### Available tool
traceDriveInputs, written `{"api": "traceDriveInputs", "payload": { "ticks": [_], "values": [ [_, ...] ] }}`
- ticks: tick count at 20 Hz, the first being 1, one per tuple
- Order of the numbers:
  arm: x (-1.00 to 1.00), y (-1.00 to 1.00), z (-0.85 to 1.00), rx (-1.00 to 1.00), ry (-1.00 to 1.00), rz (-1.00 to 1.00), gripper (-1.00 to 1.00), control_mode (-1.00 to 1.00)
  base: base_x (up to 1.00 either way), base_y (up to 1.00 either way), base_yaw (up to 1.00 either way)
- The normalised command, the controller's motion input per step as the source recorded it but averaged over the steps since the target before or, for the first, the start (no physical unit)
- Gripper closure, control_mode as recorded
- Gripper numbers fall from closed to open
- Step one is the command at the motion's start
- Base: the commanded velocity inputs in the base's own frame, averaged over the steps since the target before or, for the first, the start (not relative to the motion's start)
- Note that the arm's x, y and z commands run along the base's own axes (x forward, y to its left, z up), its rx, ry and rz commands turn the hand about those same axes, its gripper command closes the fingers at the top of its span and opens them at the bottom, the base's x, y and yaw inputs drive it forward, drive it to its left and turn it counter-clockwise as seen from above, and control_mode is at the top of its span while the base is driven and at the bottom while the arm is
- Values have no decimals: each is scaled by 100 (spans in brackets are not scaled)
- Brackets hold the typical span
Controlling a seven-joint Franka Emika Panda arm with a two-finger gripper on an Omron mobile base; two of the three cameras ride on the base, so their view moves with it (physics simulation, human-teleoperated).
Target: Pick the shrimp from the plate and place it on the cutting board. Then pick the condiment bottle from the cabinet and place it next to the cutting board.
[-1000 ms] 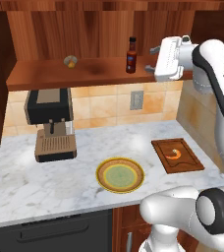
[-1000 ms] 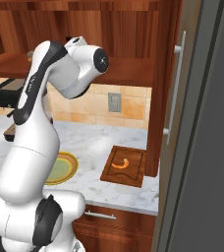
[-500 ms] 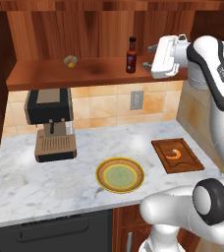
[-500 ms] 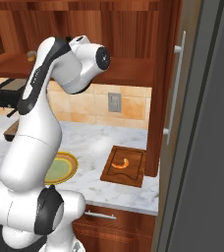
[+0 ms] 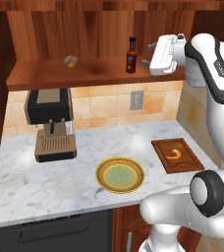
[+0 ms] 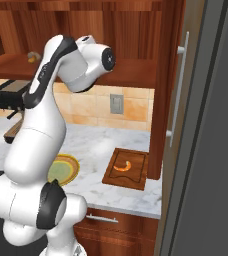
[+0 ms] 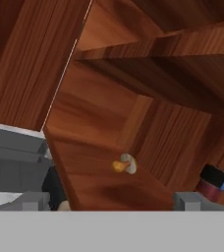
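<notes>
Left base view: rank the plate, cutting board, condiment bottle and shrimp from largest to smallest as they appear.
1-2. Plate and cutting board: they look about alike, so no ranking between them.
3. Condiment bottle: clearly smaller, though it stands farther back on the cabinet shelf.
4. Shrimp: smallest, lying on the board.

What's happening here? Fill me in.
A white robot arm is midway through a kitchen job. The shrimp already lies on the cutting board, and the plate on the counter holds nothing. The open gripper is up at the cabinet shelf, just right of the bottle and apart from it. A small round yellowish object sits further left on the shelf.
</notes>
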Motion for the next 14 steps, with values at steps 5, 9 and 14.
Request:
{"api": "traceDriveInputs", "payload": {
  "ticks": [5, 9, 14],
  "values": [
    [17, 0, 3, 8, 1, 0, -100, -100, 0, 0, 0],
    [14, 0, 2, 6, 4, 0, -100, -100, 0, 0, 0],
    [13, 0, 0, 3, 4, 0, -100, -100, 0, 0, 0]
  ]
}}
